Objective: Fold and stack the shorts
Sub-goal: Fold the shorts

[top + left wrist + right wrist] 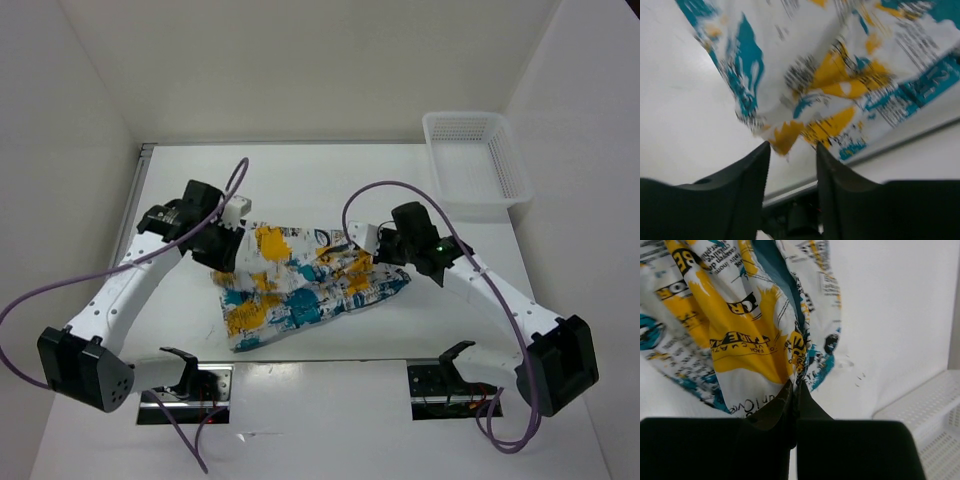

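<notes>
Right wrist shows my right jaws clamped on the shorts (pixel 740 330). My left jaws stand open, the shorts' opposite corner just beyond their tips.

A white ground with teal, yellow-orange and black lettered patches is shown on the shorts (pixel 305 285), while the mesh basket (pixel 478 165) and worktop (pixel 320 190) are seen in plain white and the cables (pixel 383 183) in purple.

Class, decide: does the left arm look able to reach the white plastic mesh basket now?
Probably not: the white plastic mesh basket sits in the far right corner, beyond the right arm.
</notes>
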